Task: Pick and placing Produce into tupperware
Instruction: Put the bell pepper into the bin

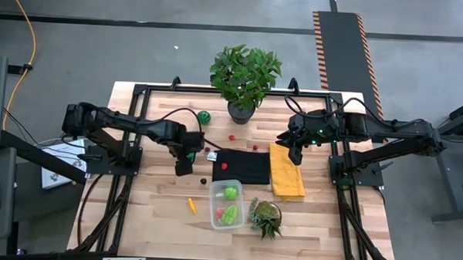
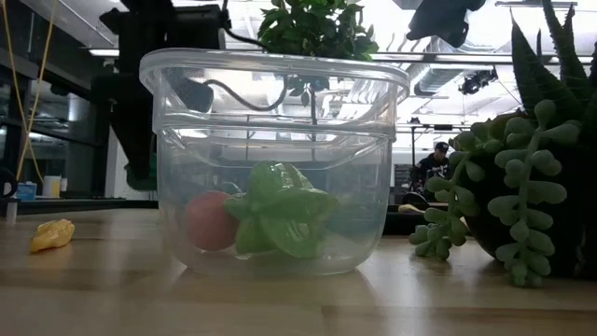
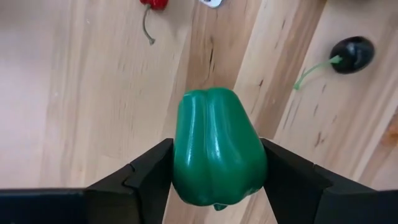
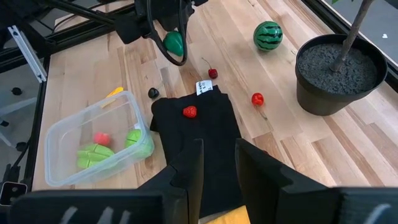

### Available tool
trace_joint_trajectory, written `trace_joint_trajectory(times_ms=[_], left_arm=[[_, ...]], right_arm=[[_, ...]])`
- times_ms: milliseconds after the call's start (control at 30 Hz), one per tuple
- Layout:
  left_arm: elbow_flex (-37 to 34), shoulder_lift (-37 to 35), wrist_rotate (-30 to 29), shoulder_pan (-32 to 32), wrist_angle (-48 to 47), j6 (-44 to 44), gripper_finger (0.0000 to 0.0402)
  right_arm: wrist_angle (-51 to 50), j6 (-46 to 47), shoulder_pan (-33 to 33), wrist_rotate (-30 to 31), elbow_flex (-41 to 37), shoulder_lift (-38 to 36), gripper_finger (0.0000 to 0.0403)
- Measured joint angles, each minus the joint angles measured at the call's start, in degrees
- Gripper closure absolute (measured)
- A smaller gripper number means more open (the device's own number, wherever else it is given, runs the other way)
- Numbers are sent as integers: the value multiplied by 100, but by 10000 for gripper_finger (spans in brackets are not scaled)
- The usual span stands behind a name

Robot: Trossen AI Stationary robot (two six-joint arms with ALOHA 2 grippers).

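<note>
My left gripper [image 1: 186, 161] is shut on a green toy pepper [image 3: 217, 124] left of the black cloth [image 1: 242, 167]. The clear tupperware [image 1: 227, 204] stands near the table's near edge and holds green pieces [image 1: 229, 215] and a pink-red piece [image 2: 210, 221]. On the wood lie an orange stick [image 1: 191, 205], a dark berry [image 1: 203, 181], red berries [image 1: 232, 136] and a striped green ball [image 1: 204, 117]. Another red berry [image 1: 224, 166] lies on the black cloth. My right gripper [image 4: 219, 163] is mostly closed, hovering over the yellow cloth's far end. My left gripper pinches the green pepper by its two opposite sides [image 3: 183, 165], one finger [image 3: 149, 171] on each. The fingers come from above, pointing down. In the right wrist view the pepper [image 4: 174, 42] hangs in the fingers, seemingly clear of the wood.
A potted leafy plant [image 1: 245, 76] stands at the far edge and a spiky succulent [image 1: 267, 216] just right of the tupperware. A yellow cloth [image 1: 285, 172] lies right of the black cloth. Bare wood shows left of the tupperware.
</note>
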Motion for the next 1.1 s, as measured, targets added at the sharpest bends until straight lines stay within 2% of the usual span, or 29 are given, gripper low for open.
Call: trace_joint_trajectory(times_ms=[533,1100], left_arm=[[1006,-2,167,-1,-734,94,188],[2381,-4,871,-33,-683,73,188]], right_arm=[[2,-121,2,2,0,0,320],[2,-146,0,2,0,0,320]])
